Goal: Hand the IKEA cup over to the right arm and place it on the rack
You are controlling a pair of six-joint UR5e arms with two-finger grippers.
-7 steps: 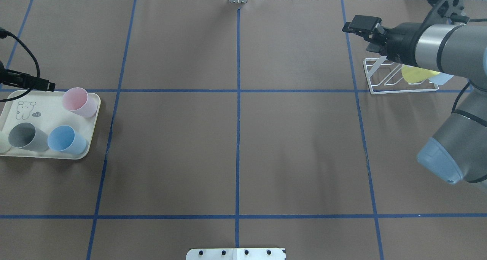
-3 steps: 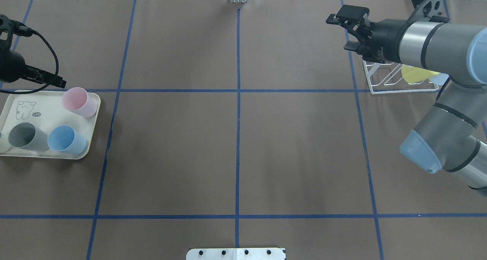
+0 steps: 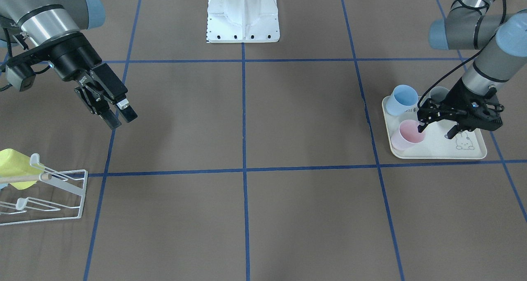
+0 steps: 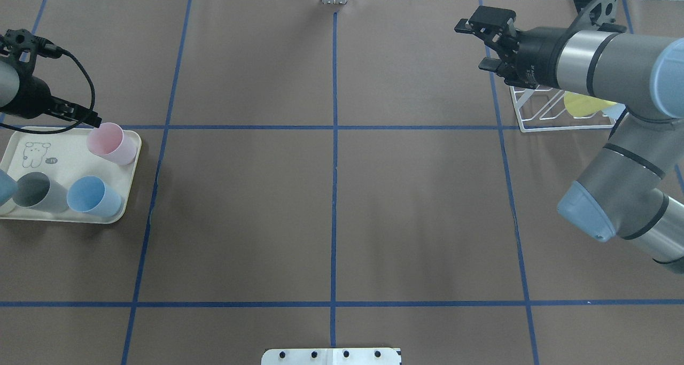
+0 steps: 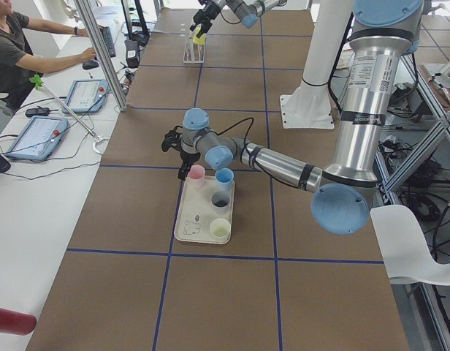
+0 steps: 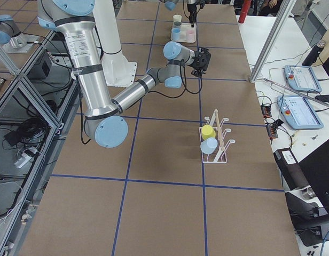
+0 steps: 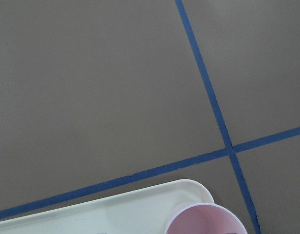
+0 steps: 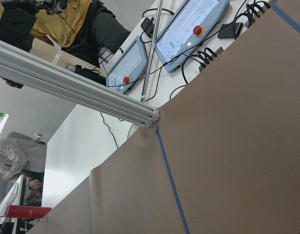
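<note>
And there it was: the left gripper (image 3: 434, 132) was found low over the cream tray (image 4: 64, 152) at the table's left end, its fingers (image 3: 420, 127) spread apart with nothing held between them. One fingertip was seen right at the rim of the pink cup (image 4: 111, 143), the other out over bare tray. Whether anything was touching the cup could not be told.

The pink cup was standing upright, mouth up, in the tray's corner nearest the table's middle. A blue cup (image 4: 93, 195) and a grey cup (image 4: 37, 191) were standing side by side along the tray's near edge. In the left wrist view only the cup's rim and that rounded tray corner were caught at the bottom edge.

Across the table (image 4: 331, 204), the right arm (image 4: 604, 71) was stretched over the far right corner. The right gripper (image 4: 473, 45) was held well up off the surface, jaws parted and empty. Just beside it, the white wire rack (image 4: 539, 111) was resting on the table. A yellow cup (image 4: 582, 104) was hung on the rack's prongs, and a pale blue cup (image 6: 209, 145) was lodged next to it.
</note>
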